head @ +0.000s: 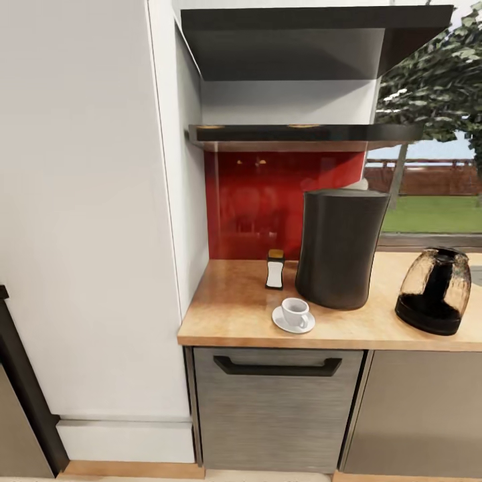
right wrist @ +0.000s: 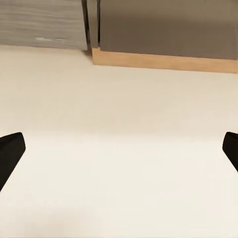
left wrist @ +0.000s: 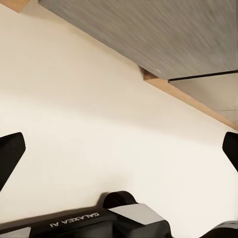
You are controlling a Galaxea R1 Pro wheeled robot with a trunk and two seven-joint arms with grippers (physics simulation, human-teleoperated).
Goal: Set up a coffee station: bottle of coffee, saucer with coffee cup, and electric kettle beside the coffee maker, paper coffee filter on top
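Below, in the left wrist view, the left gripper (left wrist: 119,148) is seen with its two dark fingertips (left wrist: 10,153) spread far apart at the picture's edges, nothing being held between them; pale cream floor (left wrist: 99,114) lies beyond it, bordered by a wooden plinth strip (left wrist: 193,99) and brushed-grey cabinet fronts (left wrist: 163,34). Likewise, in the right wrist view the right gripper (right wrist: 119,148) is shown spread wide and empty over the same pale floor, with a grey cabinet front and a wood-coloured plinth at the far side. On the countertop (head: 227,314), seen from the head view, the coffee maker (head: 338,248) is stood upright against the red backsplash (head: 254,201). The bottle of coffee (head: 275,270) is set upright just beside the coffee maker, on the side nearer the tall white cabinet (head: 87,201). The saucer (head: 284,325) is laid close in front of the coffee maker toward the counter's front edge, and the coffee cup (head: 295,312) is stood on it. The electric kettle (head: 434,291) is placed near the coffee maker on its other side, a gap being left between them. A steel drawer front with a dark handle (head: 277,366) is seen beneath the counter, and dark shelves (head: 301,134) are mounted above. Whether anything lies on the coffee maker's top cannot be told.
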